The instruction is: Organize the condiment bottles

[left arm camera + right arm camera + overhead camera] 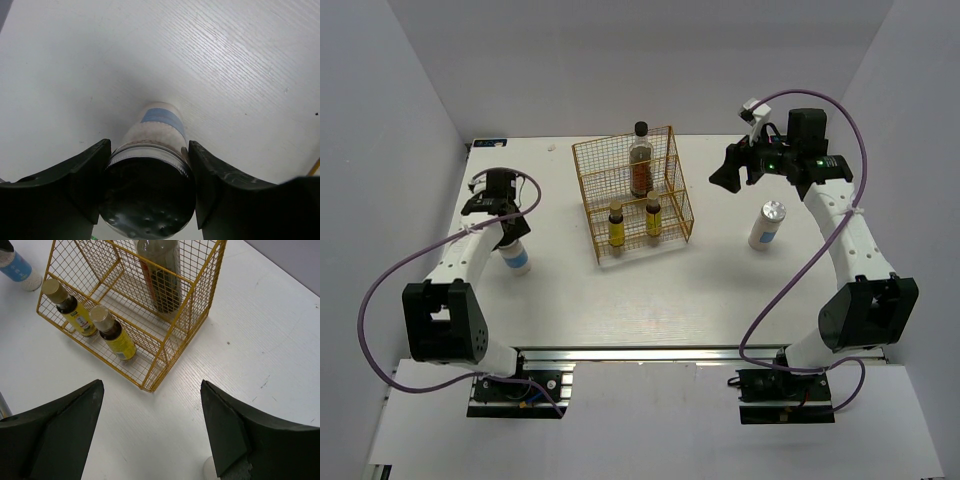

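A white bottle with a blue label (516, 258) stands on the table at the left. My left gripper (506, 236) is shut on its grey lid; in the left wrist view both fingers (95, 170) press the lid's sides around the bottle (157, 125), gripper (148, 148). A second white grey-lidded bottle (767, 224) stands free at the right. The dark brown bottle (640, 160) stands in the rack's rear compartment, and two amber-yellow bottles (617, 223) (653, 216) in its front compartment. My right gripper (725, 172) (151, 386) is open and empty, above the table right of the rack.
The gold wire rack (603, 150) stands mid-table; the right wrist view shows it (165, 342) with the bottles inside. Grey walls close in the table on three sides. A purple cable loops off each arm.
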Tool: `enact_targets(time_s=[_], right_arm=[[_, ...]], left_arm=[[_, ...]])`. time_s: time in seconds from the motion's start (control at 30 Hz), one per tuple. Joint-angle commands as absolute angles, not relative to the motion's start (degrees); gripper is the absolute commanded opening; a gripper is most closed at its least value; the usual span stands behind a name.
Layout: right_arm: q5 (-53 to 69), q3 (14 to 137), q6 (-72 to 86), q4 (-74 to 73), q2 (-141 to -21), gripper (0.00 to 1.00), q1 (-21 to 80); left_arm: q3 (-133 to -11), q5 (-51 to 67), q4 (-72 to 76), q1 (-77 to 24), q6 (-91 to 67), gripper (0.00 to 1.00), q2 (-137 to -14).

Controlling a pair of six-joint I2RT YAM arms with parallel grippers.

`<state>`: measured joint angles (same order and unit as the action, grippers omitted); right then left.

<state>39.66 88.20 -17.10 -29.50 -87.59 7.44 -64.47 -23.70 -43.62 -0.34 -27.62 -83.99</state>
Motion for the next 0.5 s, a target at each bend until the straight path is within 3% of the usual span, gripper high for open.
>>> enact_targets(time_s=[0.0,0.1,0.2,0.3,0.33,0.37,0.43,0.47], right_arm=[[40.78,87.37,-17.23,-27.95,-84.99,0.83,7.03],[40.96,87.19,-17.14,-27.77,-84.99,0.82,7.03],[41.31,87.19,-16.88,-27.51,-85.25,0.76,7.03],[42.10,87.45,-16.44,-27.51,-85.69,0.54,7.03],[42.36,87.54,-16.00,-27.42,-85.78,0.33,7.03],[42.89,87.54,-15.82,-27.33,-85.87,0.21,7.03],[43.41,87.71,-15.30,-27.07,-86.04,0.03,7.03],[43.42,87.71,-15.12,-26.98,-86.22,0.02,7.03]], left_arm=[[-64.60,-21.45,-43.94,-0.09,-27.77,0.35,-78.14],[-66.00,-17.86,-45.35,-0.09,-27.69,0.10,-74.80],[-70.30,-13.46,-47.02,-0.18,-28.03,0.00,-72.17],[-76.45,-9.15,-48.87,-1.49,-29.09,0.00,-71.02],[-78.03,-8.53,-49.39,-2.19,-29.27,0.00,-70.67],[-81.35,-8.18,-49.66,-2.89,-29.27,0.00,-70.75],[-85.32,-6.87,-50.62,-4.65,-28.66,0.00,-71.89],[-89.43,-6.33,-50.97,-5.88,-28.30,0.00,-72.50]])
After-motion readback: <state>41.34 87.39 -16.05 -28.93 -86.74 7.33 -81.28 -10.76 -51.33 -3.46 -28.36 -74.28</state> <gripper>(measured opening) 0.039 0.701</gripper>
